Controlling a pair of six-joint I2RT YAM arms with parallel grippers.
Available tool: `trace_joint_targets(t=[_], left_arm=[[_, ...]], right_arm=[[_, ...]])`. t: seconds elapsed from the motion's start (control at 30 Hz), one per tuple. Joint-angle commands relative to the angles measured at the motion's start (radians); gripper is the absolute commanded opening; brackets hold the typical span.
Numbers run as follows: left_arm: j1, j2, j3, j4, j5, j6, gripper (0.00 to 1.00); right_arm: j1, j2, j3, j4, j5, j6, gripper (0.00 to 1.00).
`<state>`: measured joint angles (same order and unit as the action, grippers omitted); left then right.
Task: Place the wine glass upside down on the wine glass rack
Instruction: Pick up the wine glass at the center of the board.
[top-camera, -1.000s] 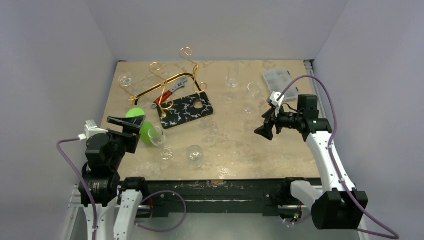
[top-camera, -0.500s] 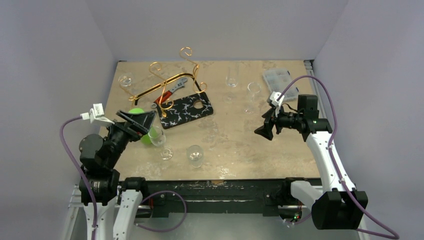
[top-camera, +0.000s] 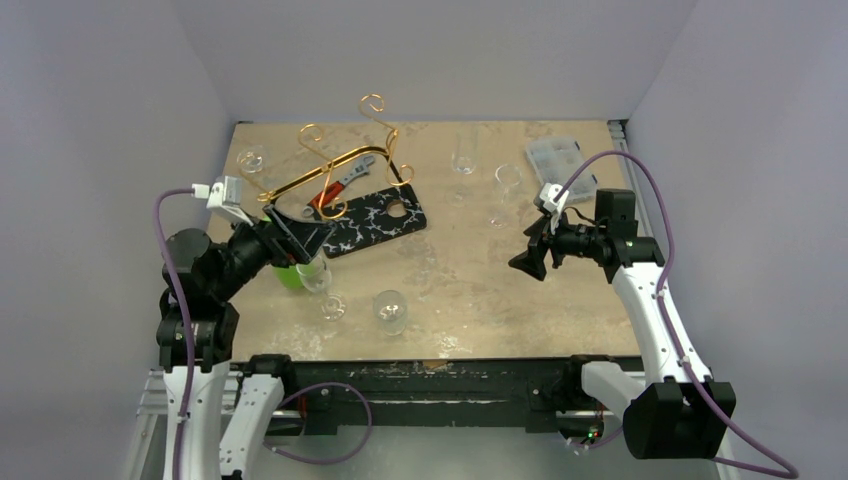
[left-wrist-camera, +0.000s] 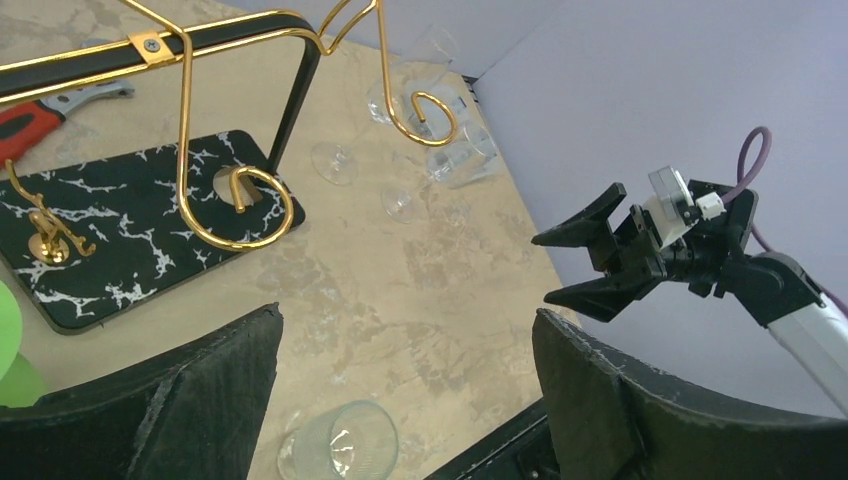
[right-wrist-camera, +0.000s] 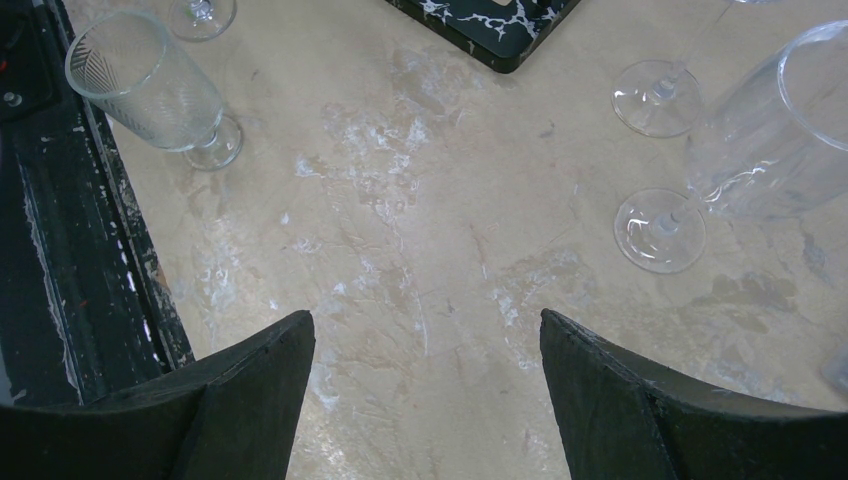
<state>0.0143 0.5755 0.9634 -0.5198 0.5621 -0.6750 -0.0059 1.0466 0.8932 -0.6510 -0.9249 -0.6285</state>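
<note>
Left gripper (top-camera: 300, 232): jaws apart, empty, at 8 o'clock. Clear stemmed wine glass (top-camera: 313, 272) stands upright just beneath it; clearance unclear. Right gripper (top-camera: 522, 255): apart, empty. Risk: descending finger topples glass, or snags thin gold wire rack (left-wrist-camera: 150, 48) at 11 o'clock.

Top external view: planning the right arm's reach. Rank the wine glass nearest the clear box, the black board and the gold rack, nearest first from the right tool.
From the right tool:
1. wine glass, just beyond it, right side.
2. black board, centre-left.
3. wine glass rack, far left.
</note>
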Motion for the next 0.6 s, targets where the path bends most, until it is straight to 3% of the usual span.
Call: trace_joint_targets(t=[0.0, 0.57], left_arm=[[-0.005, -0.005, 0.055, -0.003, 0.035, 0.094, 0.91], [-0.005, -0.002, 0.056, -0.03, 0.033, 0.152, 0.92]], right_arm=[[-0.003, 0.003, 0.014, 0.008, 0.009, -0.004, 0.8], [-0.002, 0.01, 0.012, 0.011, 0.008, -0.004, 0.8]])
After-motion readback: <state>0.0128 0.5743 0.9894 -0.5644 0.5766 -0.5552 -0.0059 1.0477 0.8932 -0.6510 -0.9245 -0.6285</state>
